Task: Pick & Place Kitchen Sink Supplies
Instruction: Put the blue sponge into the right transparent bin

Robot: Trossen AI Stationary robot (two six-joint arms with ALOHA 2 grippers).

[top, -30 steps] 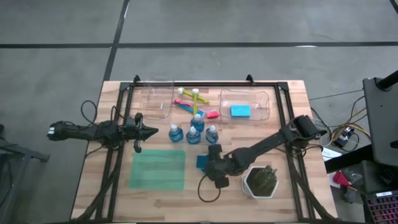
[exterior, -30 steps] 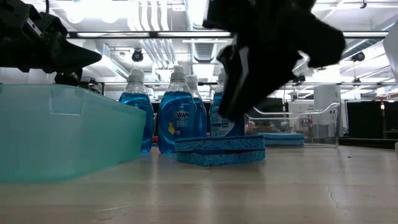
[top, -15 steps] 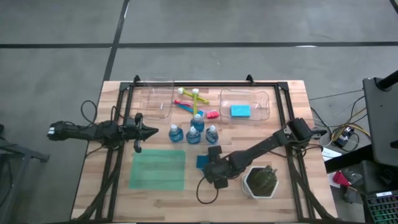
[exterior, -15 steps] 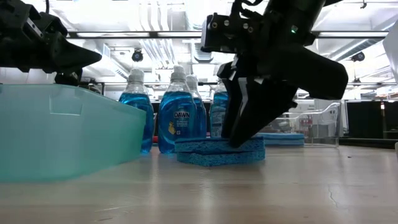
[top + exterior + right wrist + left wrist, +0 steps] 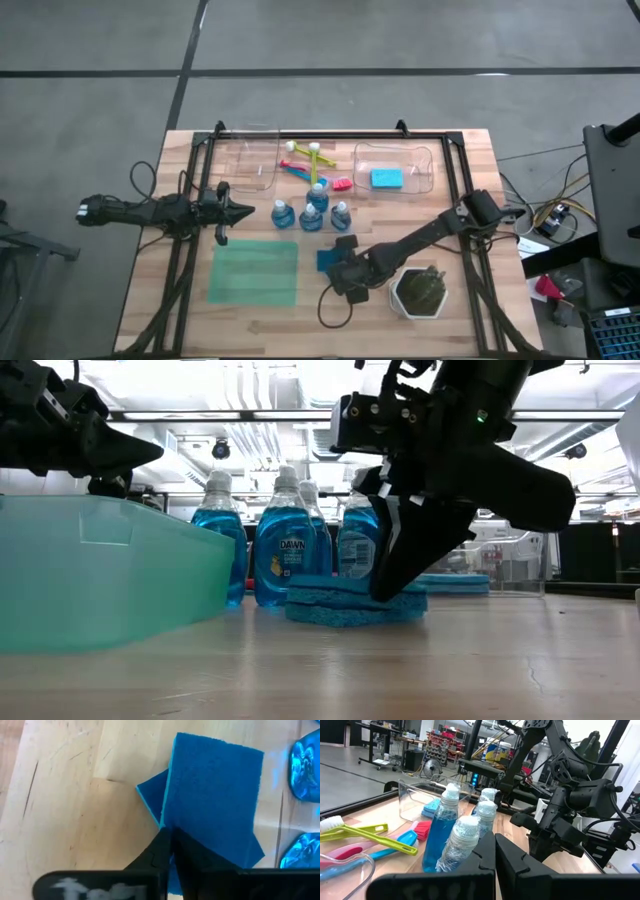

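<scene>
We see the right gripper (image 5: 338, 268) clenched on a blue sponge (image 5: 326, 259) lying at the table's (image 5: 470, 310) centre. At nine o'clock, the left gripper (image 5: 247, 211) hovers, fingers closed on nothing.

4 blue bottles (image 5: 311, 210) upright mid-table, sponge (image 5: 326, 260) nearby w/ edge pinched, 2nd sponge (image 5: 386, 178) in tray, brushes (image 5: 305, 160) behind

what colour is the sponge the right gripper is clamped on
Blue: the sponge is deep blue with a lighter blue edge, pinched by the right gripper. The right wrist view shows it best.

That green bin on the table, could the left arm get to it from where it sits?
Probably yes. The left gripper, shut and empty, hangs just beyond the green bin, with nothing between them.
</scene>
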